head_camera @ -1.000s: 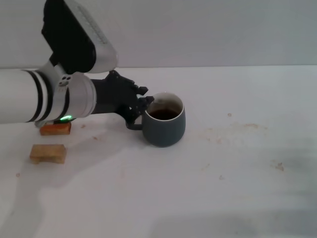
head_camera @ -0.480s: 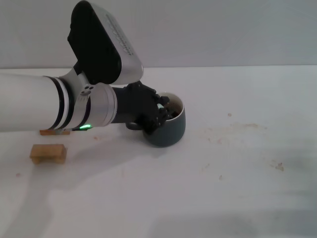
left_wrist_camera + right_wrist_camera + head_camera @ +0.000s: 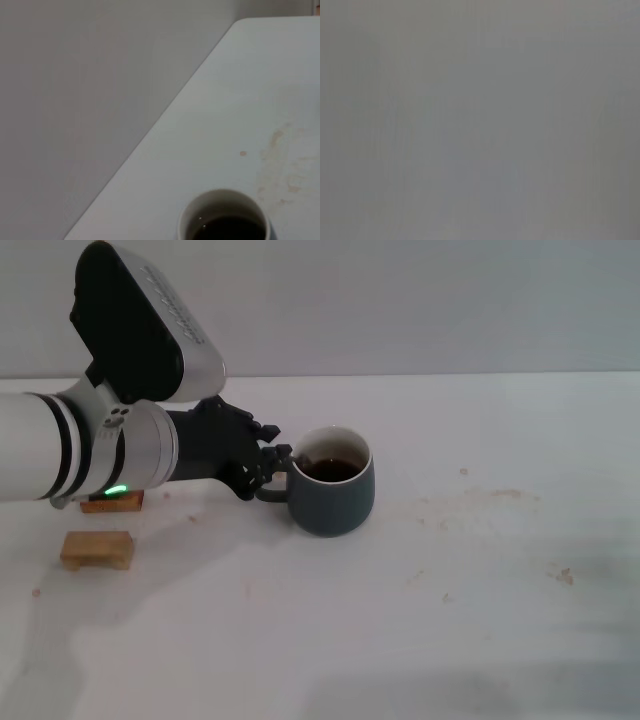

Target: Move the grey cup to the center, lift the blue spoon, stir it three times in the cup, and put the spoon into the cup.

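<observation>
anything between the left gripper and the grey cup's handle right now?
Nothing visible. In the head view the left gripper sits right at the handle of the grey cup, with only bare table around them.

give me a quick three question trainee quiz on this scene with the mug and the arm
1. True or false: the rounded dark slate-grey ceramic mug lies tipped on its side.
2. Which gripper is beside the mug's loop handle? A) left gripper B) right
3. Fill in: the two small wooden blocks sit on the robot's ____ side of the mug.

Key: 1 false, it stands upright holding dark liquid; 2 A; 3 left.
</observation>
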You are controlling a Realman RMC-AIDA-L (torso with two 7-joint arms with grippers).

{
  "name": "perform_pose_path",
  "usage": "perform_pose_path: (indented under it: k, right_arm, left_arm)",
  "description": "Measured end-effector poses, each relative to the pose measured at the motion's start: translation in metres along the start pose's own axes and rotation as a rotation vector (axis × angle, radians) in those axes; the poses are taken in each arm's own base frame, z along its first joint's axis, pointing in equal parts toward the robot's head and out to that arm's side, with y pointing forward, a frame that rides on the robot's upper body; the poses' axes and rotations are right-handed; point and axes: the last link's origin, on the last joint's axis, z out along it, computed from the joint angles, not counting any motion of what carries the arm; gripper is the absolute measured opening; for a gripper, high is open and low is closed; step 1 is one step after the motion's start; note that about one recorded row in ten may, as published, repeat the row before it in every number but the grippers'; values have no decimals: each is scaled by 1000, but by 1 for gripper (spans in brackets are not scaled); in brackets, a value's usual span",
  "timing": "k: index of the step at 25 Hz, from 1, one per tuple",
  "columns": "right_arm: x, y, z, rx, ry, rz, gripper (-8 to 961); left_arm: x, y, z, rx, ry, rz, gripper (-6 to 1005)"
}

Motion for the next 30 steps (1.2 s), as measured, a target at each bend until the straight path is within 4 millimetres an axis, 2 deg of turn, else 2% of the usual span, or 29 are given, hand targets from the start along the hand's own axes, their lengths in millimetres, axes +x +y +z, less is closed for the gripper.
perform_pose_path:
  k: [13,19,23,26,28,29,30]
  right_arm:
    - [0,-1,0,5,0,0,-1]
    - [0,-2,-1,7,1,0,-1]
    - [0,-2,0,7,0,0,-1]
    - [0,-1,0,7,0,-1,-1]
    - [0,-1,0,6,0,-1,-1]
    - [0,-1,0,6,0,-1,-1]
    - [0,-1,0,6,0,-2,-1]
  left_arm:
    - [12,-5,14,7,23,0,175]
    - [17,-5,10,35,71,-14,203]
    - [21,-7,6,126,149,-14,221]
    - [25,-9,2,191,204,-15,336]
    - [32,-11,-6,333,327,-23,412]
    - [32,-11,-6,333,327,-23,471]
    - [36,-11,-12,416,400,-27,530]
